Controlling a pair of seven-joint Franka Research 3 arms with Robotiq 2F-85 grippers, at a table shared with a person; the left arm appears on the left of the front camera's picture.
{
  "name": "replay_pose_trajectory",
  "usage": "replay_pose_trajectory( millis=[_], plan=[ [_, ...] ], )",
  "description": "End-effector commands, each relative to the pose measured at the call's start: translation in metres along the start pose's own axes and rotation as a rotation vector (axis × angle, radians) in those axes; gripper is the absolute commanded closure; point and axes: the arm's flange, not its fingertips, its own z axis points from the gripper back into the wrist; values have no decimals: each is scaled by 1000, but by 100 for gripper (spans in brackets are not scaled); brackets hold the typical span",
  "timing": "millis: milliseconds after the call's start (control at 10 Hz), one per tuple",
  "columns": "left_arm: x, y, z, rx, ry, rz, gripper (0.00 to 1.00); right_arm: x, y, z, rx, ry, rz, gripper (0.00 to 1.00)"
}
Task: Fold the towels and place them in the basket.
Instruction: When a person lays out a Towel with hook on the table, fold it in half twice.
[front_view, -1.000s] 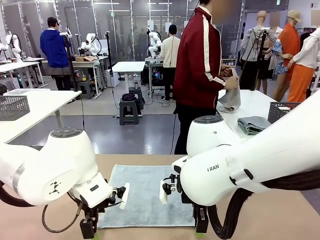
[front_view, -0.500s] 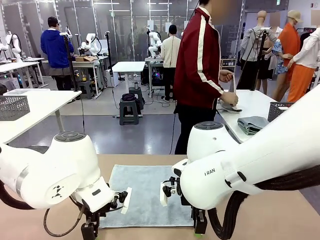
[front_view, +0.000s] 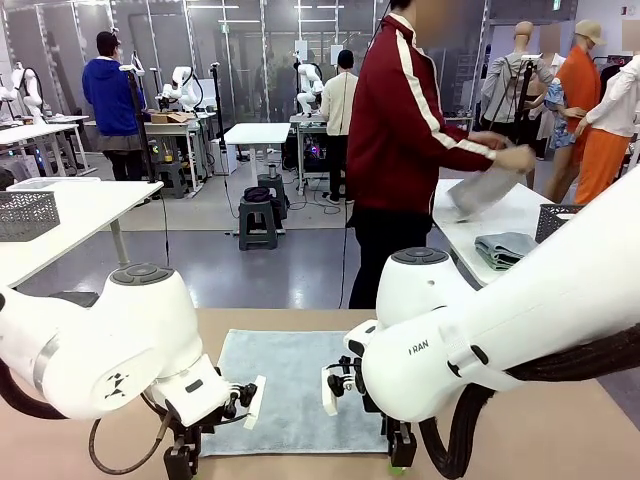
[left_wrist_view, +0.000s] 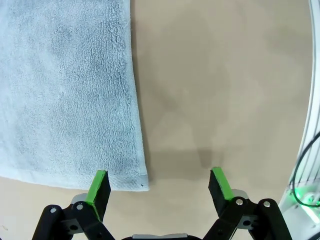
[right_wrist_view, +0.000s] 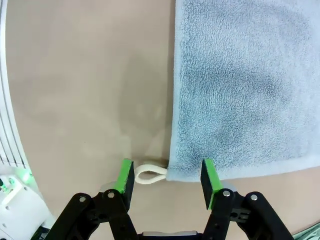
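Mesh basket (front_view: 556, 228), contents hard to tell

Left arm (front_view: 100, 345) and right arm (front_view: 520, 310) are covering the towel's (front_view: 290, 385) near corners; wrist-view edges are cutting it off. Person's hand (front_view: 515, 158) is blurring.

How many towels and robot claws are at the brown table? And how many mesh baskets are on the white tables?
towel: 1
claws: 2, the left claw and the right claw
baskets: 2, one on the left table, one on the right table
Total: 5
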Motion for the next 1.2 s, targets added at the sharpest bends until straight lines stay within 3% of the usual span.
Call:
replay_pose_trajectory(
  millis=[0,900,1000,1100],
  plan=[
    [-1,1,-5,25,-15,-28,0,-5,2,-8,-48,-1,12,32],
    [-5,14,-14,10,-1,1,2,0,1,-11,-62,28,-12,32],
    [-5,15,-15,12,5,-2,19,-1,1,-12,-59,32,-15,52],
    [-5,16,-15,17,6,-3,21,-1,1,-12,-57,35,-16,52]
  ],
)
